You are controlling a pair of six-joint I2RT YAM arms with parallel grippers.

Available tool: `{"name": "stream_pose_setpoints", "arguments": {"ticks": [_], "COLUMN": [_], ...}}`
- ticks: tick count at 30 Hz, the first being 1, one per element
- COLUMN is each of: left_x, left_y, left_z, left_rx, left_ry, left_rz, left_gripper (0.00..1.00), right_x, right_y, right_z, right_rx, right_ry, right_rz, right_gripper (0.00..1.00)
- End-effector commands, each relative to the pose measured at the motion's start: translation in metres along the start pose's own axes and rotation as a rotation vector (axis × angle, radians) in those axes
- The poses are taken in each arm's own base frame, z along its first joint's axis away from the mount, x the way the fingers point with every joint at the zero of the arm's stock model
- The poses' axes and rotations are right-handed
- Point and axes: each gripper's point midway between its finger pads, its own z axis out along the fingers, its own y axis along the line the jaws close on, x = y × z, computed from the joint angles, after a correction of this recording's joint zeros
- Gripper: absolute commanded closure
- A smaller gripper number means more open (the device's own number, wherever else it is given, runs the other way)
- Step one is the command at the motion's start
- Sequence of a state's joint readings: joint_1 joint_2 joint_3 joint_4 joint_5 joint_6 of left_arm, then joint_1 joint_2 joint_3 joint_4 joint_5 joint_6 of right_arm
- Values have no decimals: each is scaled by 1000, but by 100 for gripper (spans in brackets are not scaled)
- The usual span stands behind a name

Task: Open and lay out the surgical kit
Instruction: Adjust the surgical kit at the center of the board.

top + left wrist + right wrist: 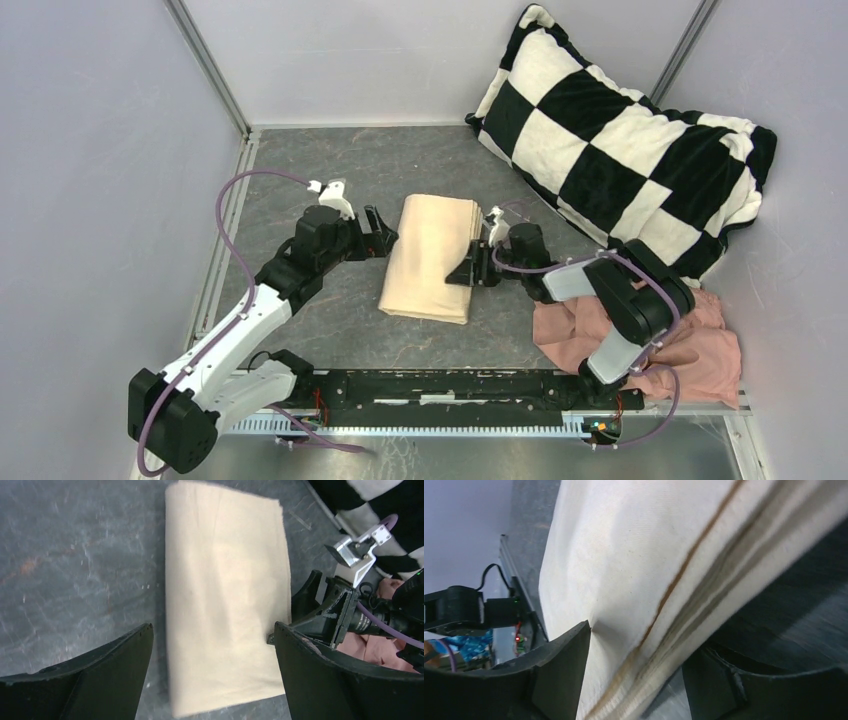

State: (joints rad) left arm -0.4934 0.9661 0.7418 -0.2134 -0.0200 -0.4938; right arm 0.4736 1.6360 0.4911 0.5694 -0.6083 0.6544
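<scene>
"Two grippers — what does each hold?"
"Right gripper [478, 268] pinches the right edge of the beige cloth wrap [428, 255], one finger denting it; left gripper [378, 232] hangs spread beside the left edge, holding nothing."
"Progress?"
"Barely begun — the wrap lies folded on the table [330, 170]; unfolding it and laying out its contents remain."

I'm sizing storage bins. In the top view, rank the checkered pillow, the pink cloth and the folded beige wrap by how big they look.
Largest: checkered pillow, clearly.
Second: pink cloth, spreading wider than the wrap, though the right arm hides part of it.
Smallest: folded beige wrap.
</scene>
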Motion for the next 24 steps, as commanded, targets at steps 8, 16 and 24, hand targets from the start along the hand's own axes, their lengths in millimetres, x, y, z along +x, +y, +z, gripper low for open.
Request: {"name": "stream_pose_setpoints", "arguments": {"ticks": [8,16,24], "left_x": [29,11,-1], "left_y": [12,4,-2], "left_z": [-14,4,-2], "left_rx": [-89,-92,-76], "left_ry": [130,120,90], "left_rz": [-111,-105,-108], "left_gripper": [5,4,4], "right_x": [-60,-79,-129], "right_y": [54,12,12], "right_z": [84,82,127], "right_rx": [-97,44,-43], "right_ry": [-145,-138,-135], "right_rz": [38,4,-13], "right_gripper": [34,14,26]}}
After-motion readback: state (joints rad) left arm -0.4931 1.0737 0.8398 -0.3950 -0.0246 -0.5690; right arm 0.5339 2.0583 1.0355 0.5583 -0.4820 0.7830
